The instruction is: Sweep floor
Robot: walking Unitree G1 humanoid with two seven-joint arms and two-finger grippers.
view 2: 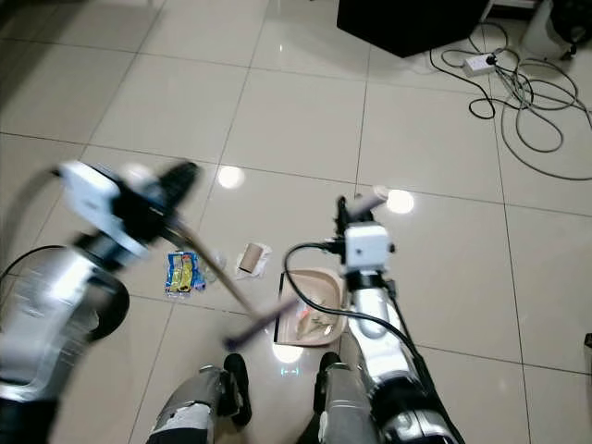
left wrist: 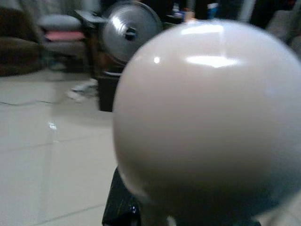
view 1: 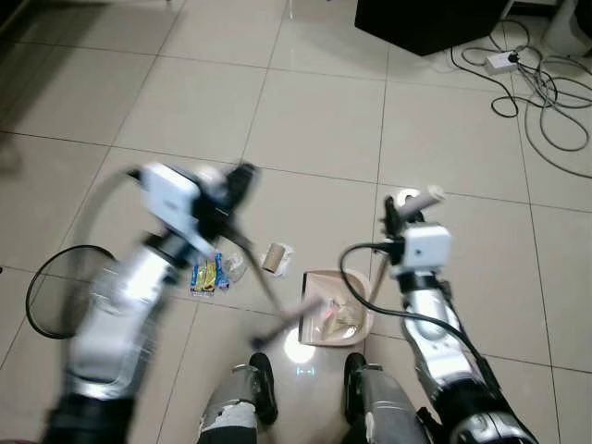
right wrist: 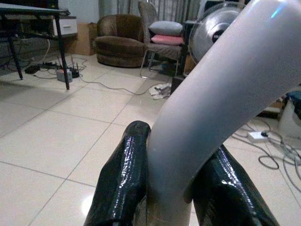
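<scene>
My left gripper point(view 1: 236, 185), blurred, is raised over the tiles at the left, shut on the broom handle point(view 1: 259, 277), whose thin stick slants down to the floor by the dustpan. The handle's rounded pale end point(left wrist: 207, 117) looms in the left wrist view. The beige dustpan point(view 1: 356, 282) lies on the floor before my feet with scraps in it. My right gripper point(view 1: 400, 211) is shut on the dustpan's upright pale handle point(right wrist: 207, 117), gripped between both black fingers point(right wrist: 124, 179). A cardboard roll point(view 1: 275, 257), a colourful wrapper point(view 1: 208, 275) and clear plastic point(view 1: 233, 266) lie left of the pan.
Grey cables and a white power strip point(view 1: 504, 62) sprawl at the far right beside a black furniture piece point(view 1: 430, 18). A black cable loop point(view 1: 46, 287) lies at the left. My own feet point(view 1: 264, 379) stand just behind the dustpan. A fan point(right wrist: 211, 28) and an armchair point(right wrist: 117, 44) stand farther off.
</scene>
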